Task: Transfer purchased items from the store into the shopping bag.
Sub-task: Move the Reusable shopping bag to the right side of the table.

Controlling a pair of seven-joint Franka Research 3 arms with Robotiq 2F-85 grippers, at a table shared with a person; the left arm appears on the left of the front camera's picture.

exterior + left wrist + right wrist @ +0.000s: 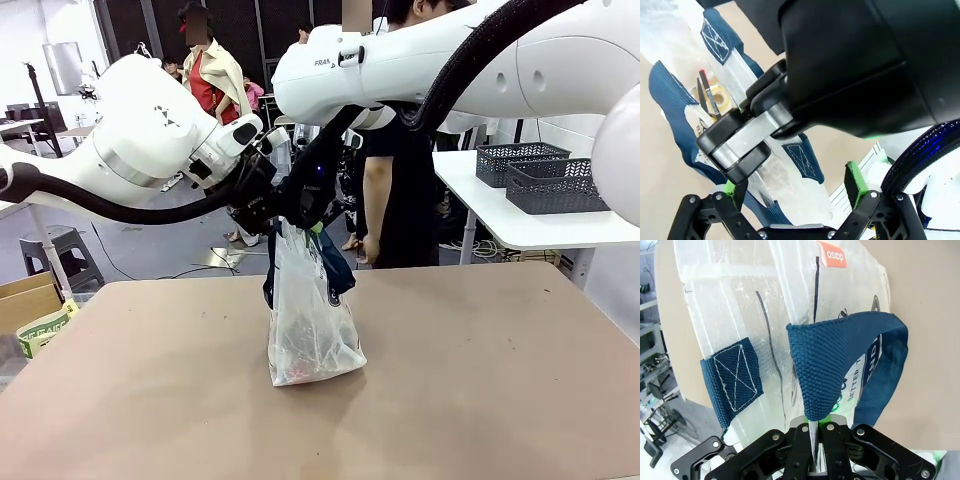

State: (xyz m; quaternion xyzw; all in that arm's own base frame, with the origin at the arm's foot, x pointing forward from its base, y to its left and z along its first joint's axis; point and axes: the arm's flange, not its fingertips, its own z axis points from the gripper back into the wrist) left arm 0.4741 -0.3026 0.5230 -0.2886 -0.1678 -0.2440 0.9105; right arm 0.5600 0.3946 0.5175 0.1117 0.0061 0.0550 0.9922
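The shopping bag [310, 335], whitish translucent plastic with navy straps, stands upright at the middle of the tan table [480, 380]. My right gripper [815, 440] is shut on the bag's top rim where a navy handle [840, 350] folds over. Close beside it, at the bag's mouth, my left gripper [795, 185] is open, its green pads [855, 177] standing wide and holding nothing. The black body of my right gripper [740, 145] sits just in front of it. Purchased items [300, 368] show dimly through the wall, reddish low down, and a yellowish roll [719, 97] lies inside.
A person in black [395, 190] stands at the table's far edge. Two dark grey lattice baskets [545, 175] sit on a white side table at right. A cardboard box [30, 305] and a stool [65, 250] are off the left edge.
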